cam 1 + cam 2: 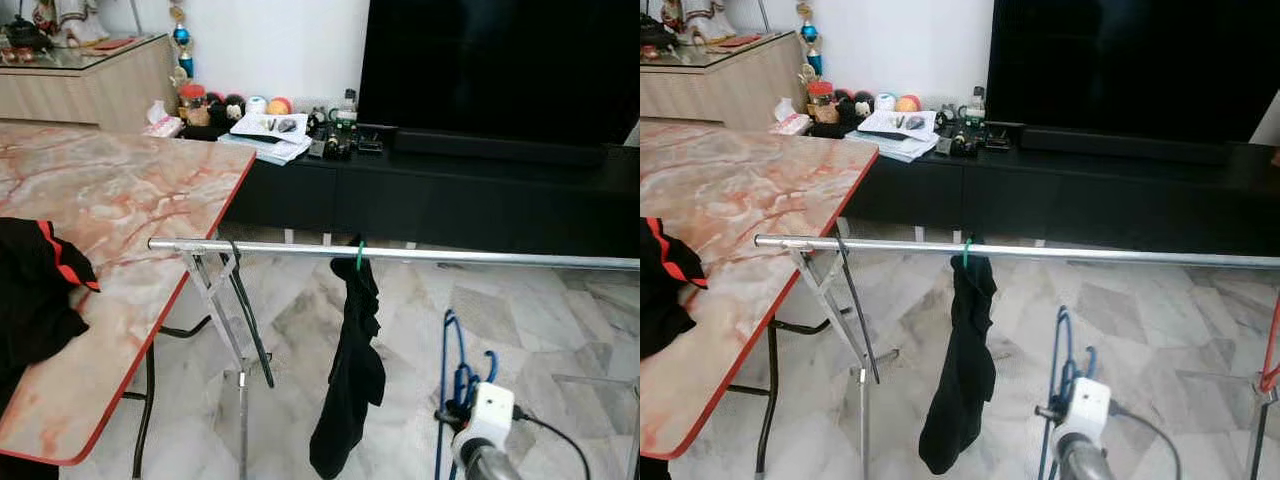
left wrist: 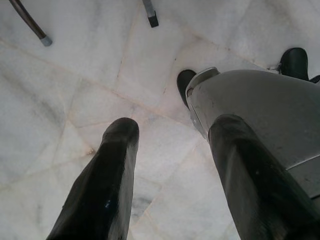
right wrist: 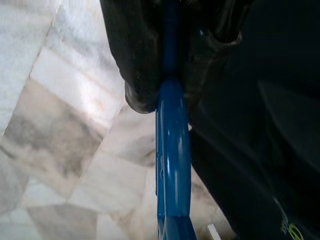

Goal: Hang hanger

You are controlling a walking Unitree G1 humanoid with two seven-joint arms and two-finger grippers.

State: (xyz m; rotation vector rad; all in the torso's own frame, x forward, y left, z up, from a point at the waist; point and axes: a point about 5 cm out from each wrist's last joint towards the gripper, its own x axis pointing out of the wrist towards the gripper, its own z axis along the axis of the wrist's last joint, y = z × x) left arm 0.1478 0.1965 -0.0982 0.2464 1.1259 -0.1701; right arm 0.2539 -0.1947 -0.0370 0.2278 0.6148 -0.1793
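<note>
- Now, right gripper clamps blue hanger at 5 o'clock, below rail.
- Black garment hangs at 6 o'clock.
- Left gripper wide apart, holding nothing, over floor.

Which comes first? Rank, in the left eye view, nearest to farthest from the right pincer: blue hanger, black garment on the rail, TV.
1. Blue hanger: clamped in the right pincer.
2. Black garment: to its left, hanging from the rail.
3. TV: beyond the rail, at the wall.
</note>
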